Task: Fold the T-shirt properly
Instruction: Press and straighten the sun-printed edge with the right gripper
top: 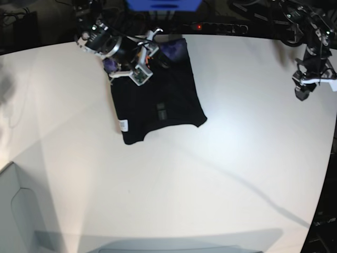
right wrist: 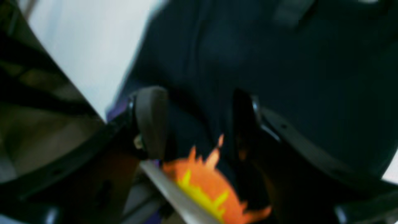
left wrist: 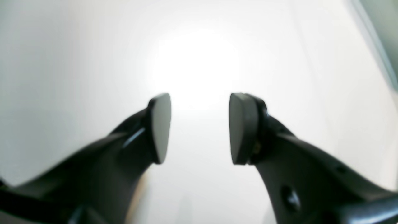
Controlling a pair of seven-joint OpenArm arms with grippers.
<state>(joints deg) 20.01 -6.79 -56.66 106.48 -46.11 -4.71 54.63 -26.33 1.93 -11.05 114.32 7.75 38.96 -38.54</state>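
The black T-shirt lies folded into a rough rectangle on the white table, left of centre near the far edge. A small white label shows at its near left corner and purple print at its far edge. My right gripper hovers high over that far edge, open, with dark cloth and the orange sun print beneath its fingers. My right arm reaches in from the far left. My left gripper is open and empty over bare table, far to the right of the shirt.
Cables and a power strip with a red light run along the table's far edge, beside a blue object. A pale box stands at the near left corner. The table edge curves down the right side.
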